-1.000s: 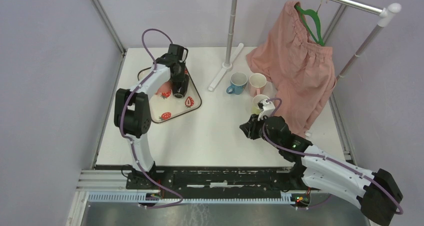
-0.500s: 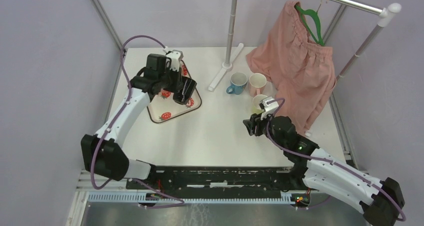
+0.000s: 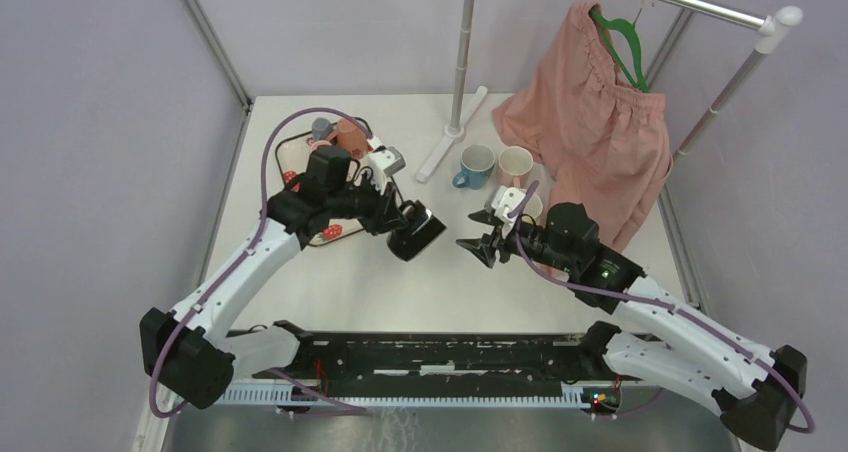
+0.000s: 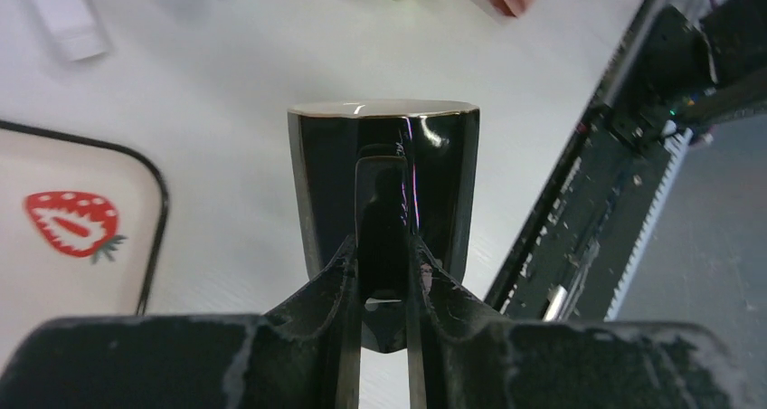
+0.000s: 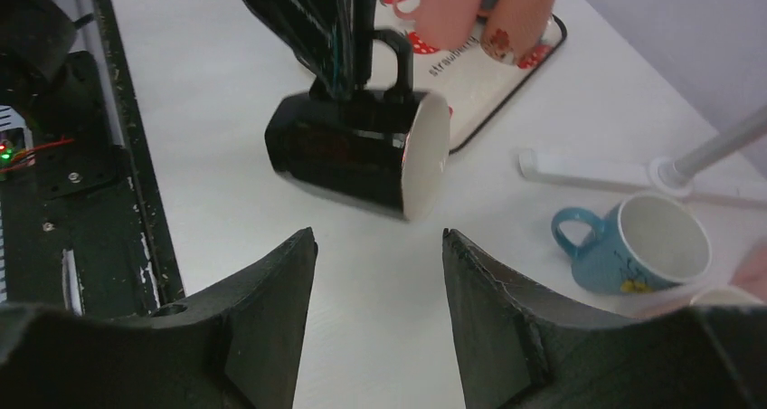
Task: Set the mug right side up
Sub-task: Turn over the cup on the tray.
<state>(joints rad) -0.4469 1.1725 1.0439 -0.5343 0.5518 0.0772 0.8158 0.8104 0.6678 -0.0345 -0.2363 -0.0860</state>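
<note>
Where the overhead view looks down, a white counter [image 3: 400, 302] sits between pale lilac walls [image 3: 100, 172], with a clothes rail [image 3: 463, 52] and a pink garment [image 3: 590, 122] at the back. The left claw [image 3: 408, 224] holds a black mug [image 3: 420, 237] on its side above the counter, beside a strawberry tray [image 3: 288, 157].

The left wrist view shows that claw pinched tight on the mug's handle [image 4: 384, 210].

The right wrist view shows the right claw [image 5: 378, 237] wide open and empty, facing the mug. A blue mug [image 5: 638, 242] stands upright nearby.

Mug [image 3: 420, 235] right of tray [image 3: 293, 158]
</note>
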